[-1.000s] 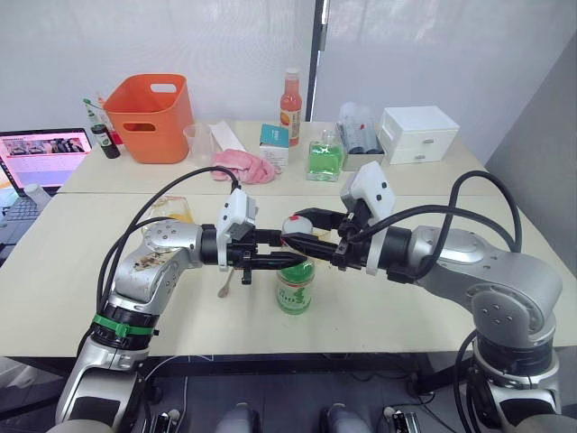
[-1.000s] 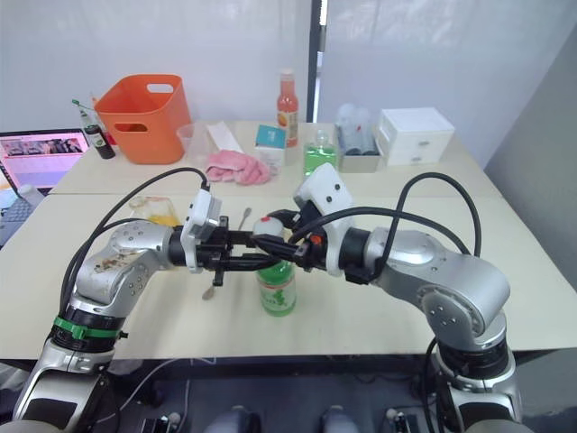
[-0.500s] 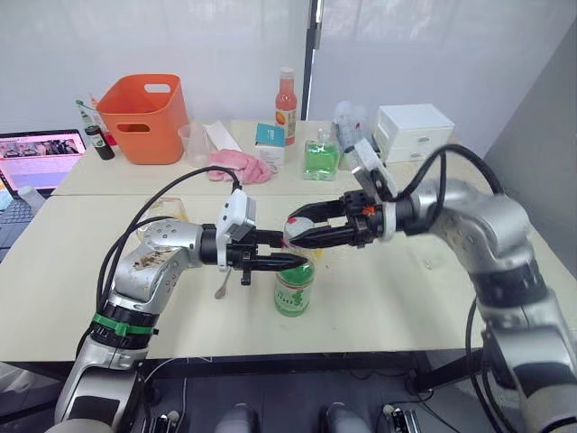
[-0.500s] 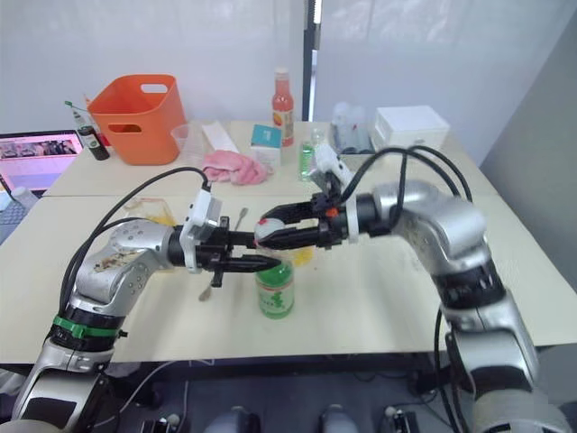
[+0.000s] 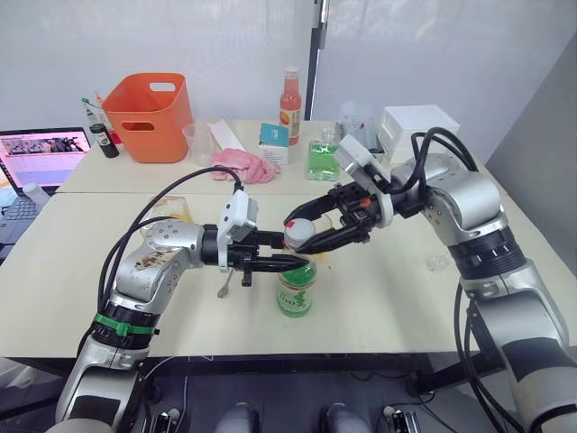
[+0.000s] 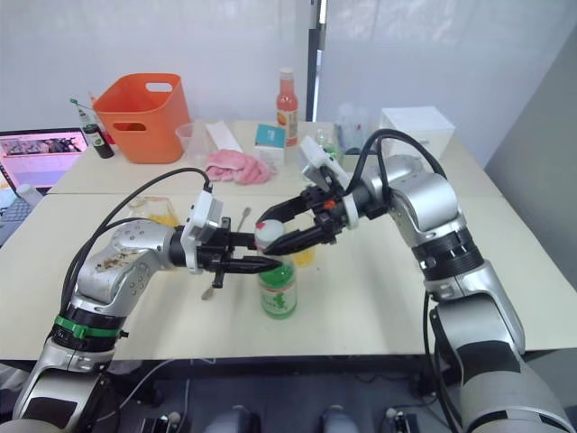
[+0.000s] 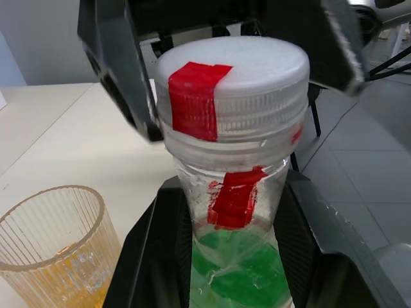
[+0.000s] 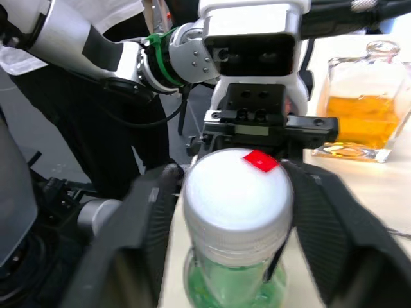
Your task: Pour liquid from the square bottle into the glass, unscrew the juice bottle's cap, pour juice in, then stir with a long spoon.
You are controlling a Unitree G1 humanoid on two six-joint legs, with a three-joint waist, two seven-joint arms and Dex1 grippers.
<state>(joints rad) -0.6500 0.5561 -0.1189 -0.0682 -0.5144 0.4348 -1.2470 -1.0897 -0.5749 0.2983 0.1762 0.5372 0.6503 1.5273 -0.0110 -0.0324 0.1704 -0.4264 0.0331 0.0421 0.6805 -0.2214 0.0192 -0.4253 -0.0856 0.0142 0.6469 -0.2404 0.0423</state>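
Left gripper [image 5: 287,262]: we clamp the slim clear plastic juice bottle [image 5: 295,289] below its neck, upright on the table.
Right gripper [image 5: 302,229]: our fingers straddle the white ridged screw cap [image 7: 234,77], contact unclear.
Ribbed glass [image 7: 54,247]: orange-yellow liquid inside.

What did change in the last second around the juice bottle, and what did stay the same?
The right gripper has turned at the wrist around the juice bottle's cap, its arm swinging up. The cap is still on. The left gripper still clamps the juice bottle at the neck, standing in the same spot on the table.
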